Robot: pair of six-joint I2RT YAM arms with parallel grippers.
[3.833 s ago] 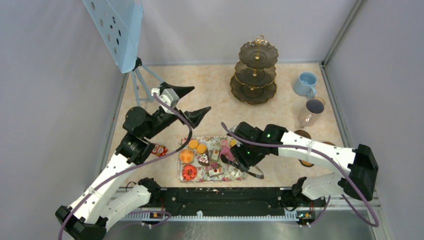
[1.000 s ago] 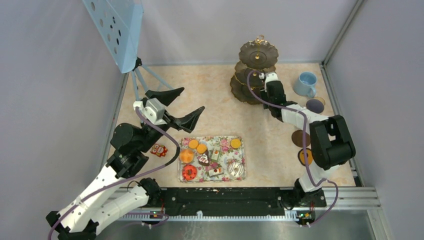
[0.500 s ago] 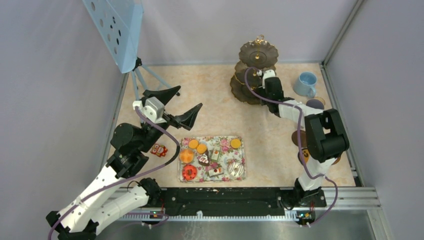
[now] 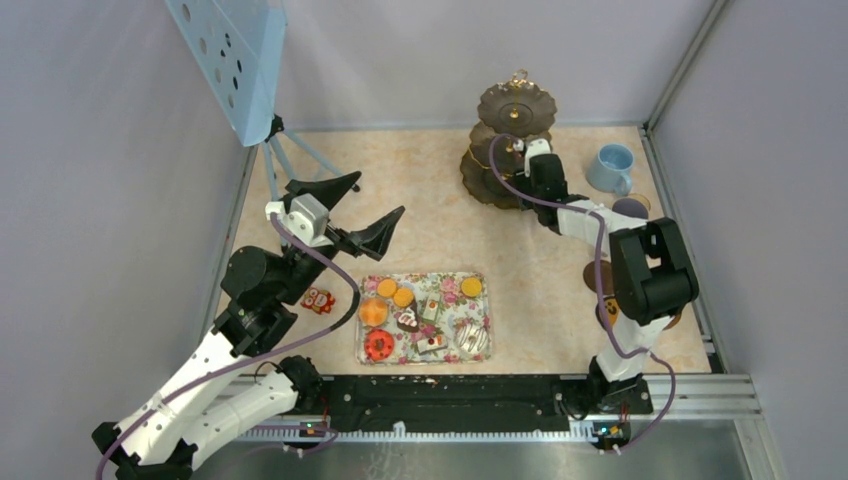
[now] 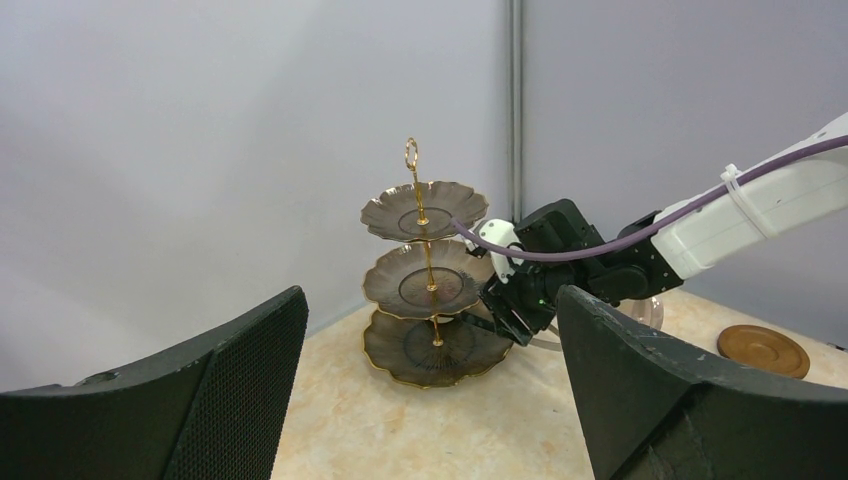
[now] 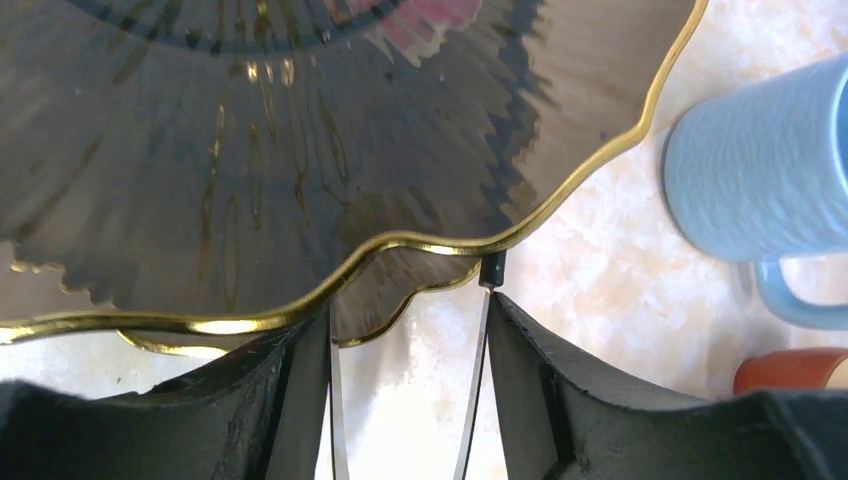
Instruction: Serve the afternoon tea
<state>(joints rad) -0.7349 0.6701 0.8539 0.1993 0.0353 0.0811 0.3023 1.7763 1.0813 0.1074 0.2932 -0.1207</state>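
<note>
Step in hand, as I read it: loading the stand (image 4: 500,105) w/ treats one at a time, using the black tongs (image 6: 472,380). My right gripper (image 6: 410,330) is clamped on those tongs. Both thin blades lie against the inner faces of my fingers (image 6: 600,420), w/ a gap btw the blades. The gripper sits hard by the stand, on its side toward the light-blue cup (image 4: 610,167), low down at about the level of the bottom & middle tiers. One black tong tip runs under the middle tier's gold rim. The other blade runs under a tier rim, so I can't tell if anything is pinched there. A pink patch (image 6: 430,12) shows on the dark plate at the top of the wrist view; treat or reflection, can't say.

My left gripper (image 4: 380,195) hangs wide open & empty, well off to the stand's left, facing it.

The orange rounds (image 4: 386,288), a red donut (image 4: 379,345) & the cake slices (image 4: 408,320) lie on the floral tray (image 4: 484,300), well apart from the stand, toward my bases. The stand's top tier looks bare.

Nxt move, prob.: back the tongs straight out w/o catching the scalloped rim above them. Then swing to the tray, set the blades around one treat, squeeze gently & carry it over. The stand is tall on a thin post, so a knock could tip it.
</note>
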